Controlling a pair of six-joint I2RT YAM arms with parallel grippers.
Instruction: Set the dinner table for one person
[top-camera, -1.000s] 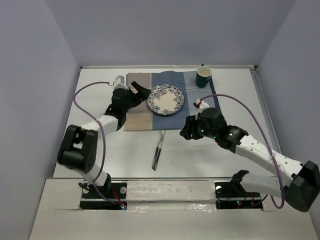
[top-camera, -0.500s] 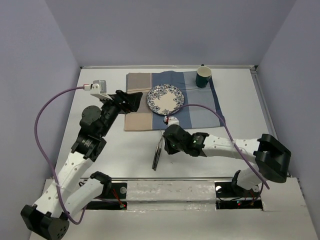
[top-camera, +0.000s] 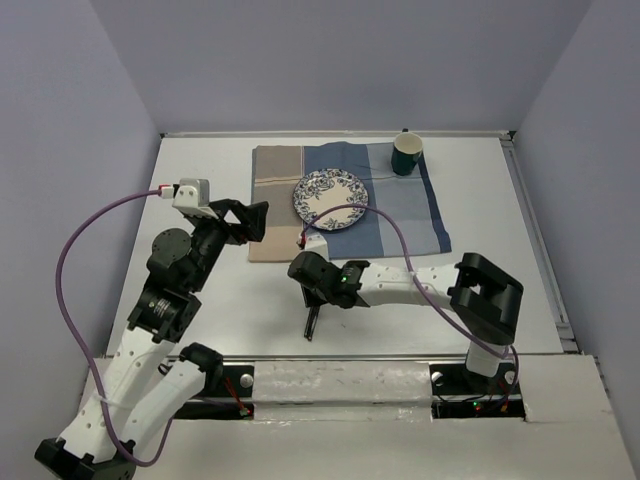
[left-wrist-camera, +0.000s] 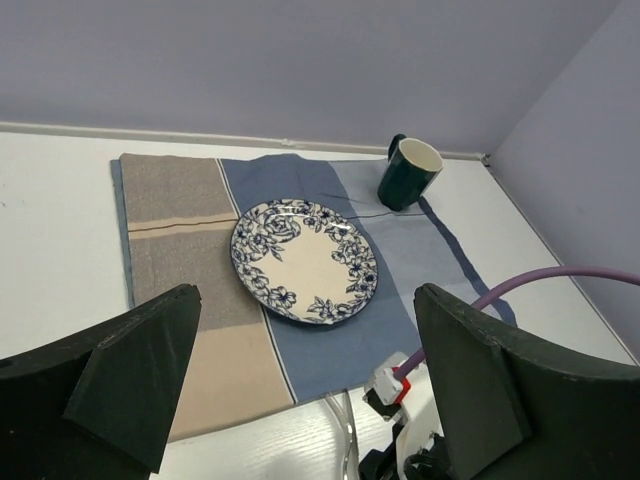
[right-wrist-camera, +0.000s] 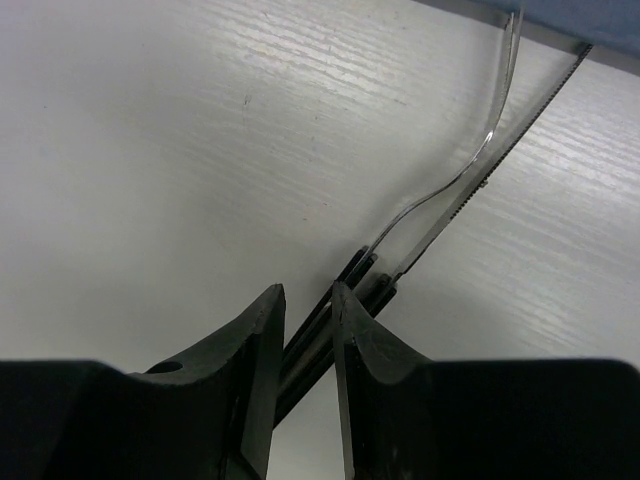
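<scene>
Your right gripper (right-wrist-camera: 305, 297) has just swung in from the right of the placemat (top-camera: 275, 228) and now sits low over the cutlery (top-camera: 312, 325), which lies on the dinner table (top-camera: 490, 225) just in front of the placemat's near edge. Its fingers are drawn nearly together just above the black handles. They have not gripped fork (right-wrist-camera: 490, 150) or knife (right-wrist-camera: 520, 125) yet. Both tips point back toward the placemat.

Your left gripper (left-wrist-camera: 308, 380) has pulled away from the plate (top-camera: 331, 198). It hangs off the placemat's left side with its fingers spread wide and nothing in them.

The plate has not moved and sits in the middle of the placemat. The mug (top-camera: 407, 154) stands at the placemat's far right corner.

So plate and mug look settled, and the cutlery is the piece left to place. Since both handles lie close together, expect them to come up as one bundle. You will likely need to part them before one can go on each side of the plate.
</scene>
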